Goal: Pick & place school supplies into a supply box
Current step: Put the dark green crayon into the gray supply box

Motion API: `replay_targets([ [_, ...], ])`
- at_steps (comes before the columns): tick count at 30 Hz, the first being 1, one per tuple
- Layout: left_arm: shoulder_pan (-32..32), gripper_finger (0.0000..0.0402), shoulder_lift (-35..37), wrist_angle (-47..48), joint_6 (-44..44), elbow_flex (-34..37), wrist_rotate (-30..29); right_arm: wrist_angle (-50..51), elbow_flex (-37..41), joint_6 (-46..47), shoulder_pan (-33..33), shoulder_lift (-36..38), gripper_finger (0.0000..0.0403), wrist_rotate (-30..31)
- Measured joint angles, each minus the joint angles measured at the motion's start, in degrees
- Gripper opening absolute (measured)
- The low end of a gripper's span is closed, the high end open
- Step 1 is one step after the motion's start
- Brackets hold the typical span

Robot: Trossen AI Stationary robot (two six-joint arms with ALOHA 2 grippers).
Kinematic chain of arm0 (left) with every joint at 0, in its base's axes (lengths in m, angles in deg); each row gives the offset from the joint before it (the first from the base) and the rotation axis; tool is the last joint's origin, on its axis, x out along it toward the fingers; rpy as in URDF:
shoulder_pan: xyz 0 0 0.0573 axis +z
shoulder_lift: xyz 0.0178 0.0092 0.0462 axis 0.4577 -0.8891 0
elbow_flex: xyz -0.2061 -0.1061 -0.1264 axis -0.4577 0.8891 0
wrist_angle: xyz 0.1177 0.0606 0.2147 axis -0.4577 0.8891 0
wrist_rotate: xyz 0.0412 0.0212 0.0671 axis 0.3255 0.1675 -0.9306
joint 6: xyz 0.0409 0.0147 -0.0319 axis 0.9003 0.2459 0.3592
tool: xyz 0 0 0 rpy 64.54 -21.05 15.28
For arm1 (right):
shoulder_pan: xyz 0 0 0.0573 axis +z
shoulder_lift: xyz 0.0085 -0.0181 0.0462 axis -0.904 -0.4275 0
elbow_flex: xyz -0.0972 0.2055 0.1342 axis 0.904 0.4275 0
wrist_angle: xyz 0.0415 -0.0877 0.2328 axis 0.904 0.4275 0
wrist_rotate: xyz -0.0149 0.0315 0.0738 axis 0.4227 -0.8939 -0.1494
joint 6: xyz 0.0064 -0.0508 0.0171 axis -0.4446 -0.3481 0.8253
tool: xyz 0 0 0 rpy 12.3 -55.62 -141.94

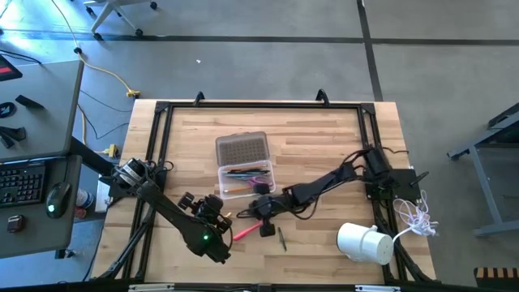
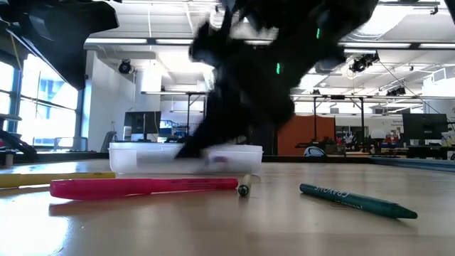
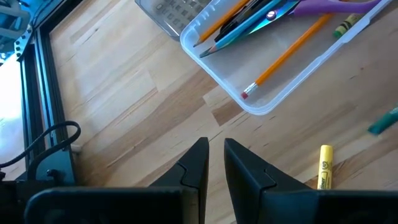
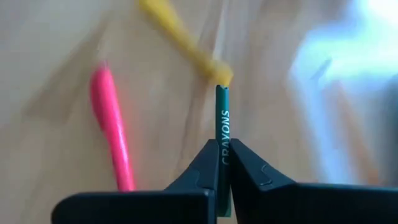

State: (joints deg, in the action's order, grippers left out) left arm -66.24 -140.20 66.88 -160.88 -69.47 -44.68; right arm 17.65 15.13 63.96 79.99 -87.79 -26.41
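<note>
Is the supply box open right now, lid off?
Open. The supply box shows pencils and scissors inside, uncovered; its ribbed lid lies flat on the table, touching the box's far edge.

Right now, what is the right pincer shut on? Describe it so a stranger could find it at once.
Start at the clear supply box mid-table; the right pincer sits just in front of it. Clamped in it is a thin dark-green crayon printed CRAYONS. Unlike the pink marker and the other green crayon lying loose on the wood, this one is gripped.
</note>
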Motion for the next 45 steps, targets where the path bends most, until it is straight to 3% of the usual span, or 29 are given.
replay_targets([
  [6, 0.0, 0.0088, 0.0, 0.0, 0.1, 0.0, 0.1, 1.4, -0.3, -10.5, -2.3, 6.7, 0.0016, 13.0],
  [10, 0.0, 0.0088, 0.0, 0.0, 0.2, 0.0, 0.1, 3.0, -0.3, -12.4, -6.0, 8.7, 0.0007, 16.5],
  [15, 0.0, 0.0088, 0.0, 0.0, 0.2, 0.0, 0.8, 6.6, 1.3, -3.3, -11.3, 7.4, 0.0010, 7.7],
  [19, 0.0, 0.0088, 0.0, 0.0, 0.2, 0.0, 1.0, 3.5, 4.9, -1.7, -13.5, 6.9, 0.0024, 1.9],
  [25, 0.0, 0.0088, 0.0, 0.0, 0.4, 0.0, 1.0, -3.5, 10.0, -2.3, -14.1, 6.7, 0.0041, 1.5],
  [32, 0.0, 0.0088, 0.0, 0.0, 0.4, 0.0, 1.0, -3.1, 10.0, -6.9, -13.1, 8.4, 0.0064, 0.3],
  [38, 0.0, 0.0088, 0.0, 0.0, 0.4, 0.0, 1.0, 2.4, 9.8, -14.8, -9.4, 15.4, 0.0068, -1.4],
  [41, 0.0, 0.0088, 0.0, 0.0, 0.4, 0.0, 1.0, 8.3, 9.7, -18.8, -7.4, 19.8, 0.0067, -7.1],
  [45, 0.0, 0.0088, 0.0, 0.0, 0.4, 0.0, 1.2, 15.3, 9.9, -21.7, -5.4, 23.1, 0.0067, -24.4],
])
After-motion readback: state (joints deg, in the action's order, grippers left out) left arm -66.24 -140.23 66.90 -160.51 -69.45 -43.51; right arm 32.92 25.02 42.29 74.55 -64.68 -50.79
